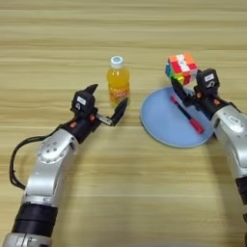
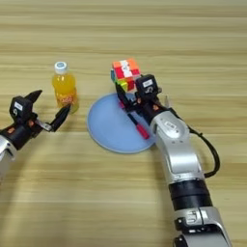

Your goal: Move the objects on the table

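Note:
An orange-drink bottle (image 1: 118, 79) with a white cap stands upright at mid-table. My left gripper (image 1: 106, 99) is open just in front of it, one fingertip by the bottle's base, nothing held. A multicoloured puzzle cube (image 1: 182, 67) is held above the far rim of a blue plate (image 1: 161, 128). The black pen with a red cap (image 1: 187, 116) lies slantwise on the plate. Right above the pen's far end, hovers my right gripper (image 1: 185, 91), which is part shut on the cube; only one finger (image 1: 177, 89) shows plainly.
The light wooden table (image 1: 125, 193) spreads wide on all sides. My left arm's black cable (image 1: 14, 164) loops near the left edge. My right forearm (image 2: 181, 164) crosses the near right part of the table.

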{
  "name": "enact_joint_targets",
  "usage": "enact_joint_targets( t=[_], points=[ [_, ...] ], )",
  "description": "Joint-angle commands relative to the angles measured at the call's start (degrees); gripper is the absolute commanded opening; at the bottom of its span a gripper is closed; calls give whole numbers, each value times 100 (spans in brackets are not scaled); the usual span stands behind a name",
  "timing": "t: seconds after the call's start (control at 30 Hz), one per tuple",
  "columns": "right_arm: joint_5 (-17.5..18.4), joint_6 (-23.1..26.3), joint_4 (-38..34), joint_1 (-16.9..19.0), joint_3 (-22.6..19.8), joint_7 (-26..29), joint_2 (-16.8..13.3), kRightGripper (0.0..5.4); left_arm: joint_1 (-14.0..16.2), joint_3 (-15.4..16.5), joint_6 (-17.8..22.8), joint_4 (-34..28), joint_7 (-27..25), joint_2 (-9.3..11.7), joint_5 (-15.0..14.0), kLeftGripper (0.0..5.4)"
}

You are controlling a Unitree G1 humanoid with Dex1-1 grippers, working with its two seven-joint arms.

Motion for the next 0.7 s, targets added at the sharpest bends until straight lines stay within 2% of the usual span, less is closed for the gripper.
enact_joint_targets(
  t=[0.03,0.37,0.7],
  points=[
    [92,-53,16,-168,-69,-51,-23,334,-153,76,-7,270,102,106,140,540],
    [-161,-245,409,-308,-301,-640,-180,334,-355,303,-72,756,437,162,284,540],
    [-181,-323,882,-346,-670,-1140,-368,334,-490,485,-163,964,913,199,420,540]
  ],
)
